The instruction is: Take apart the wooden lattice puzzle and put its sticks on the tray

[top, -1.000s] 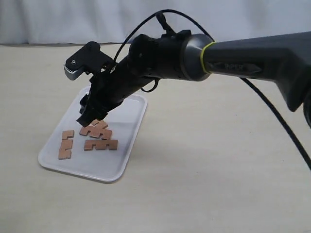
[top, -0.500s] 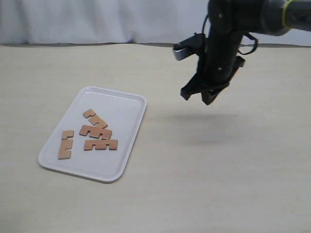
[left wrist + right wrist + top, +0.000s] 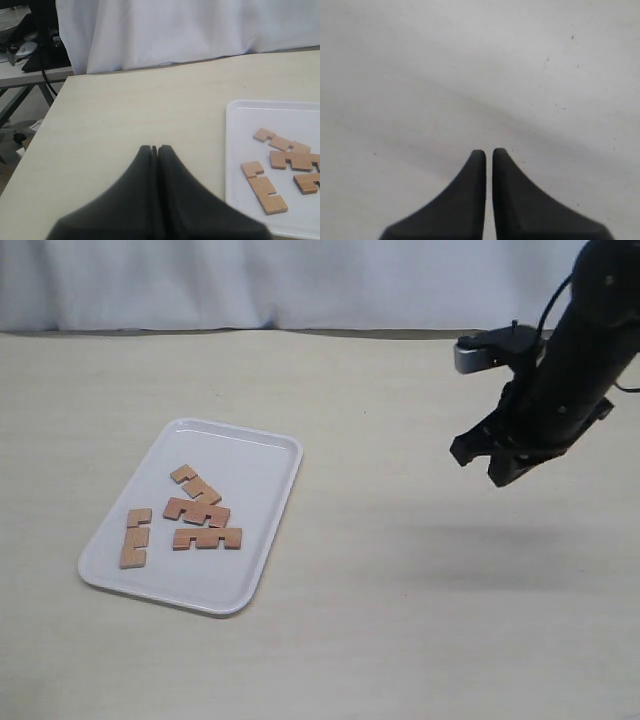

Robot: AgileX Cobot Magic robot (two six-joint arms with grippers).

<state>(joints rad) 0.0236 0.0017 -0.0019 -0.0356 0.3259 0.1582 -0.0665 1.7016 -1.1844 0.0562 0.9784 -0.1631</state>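
Four separate orange-brown notched sticks lie flat on the white tray: one near its left side, the others close together in the middle. No assembled lattice puzzle shows. My right gripper hangs above bare table far right of the tray, empty, with only a thin slit between its fingers. My left gripper is shut and empty, well above the table beside the tray. The left wrist view also shows the sticks. The left arm is outside the exterior view.
A white curtain runs along the back of the beige table. In the left wrist view the table edge drops off, and a desk with cables stands beyond it.
My right arm has swung away from above the tray, going right across the table. The four sticks stay where they lay on the tray.
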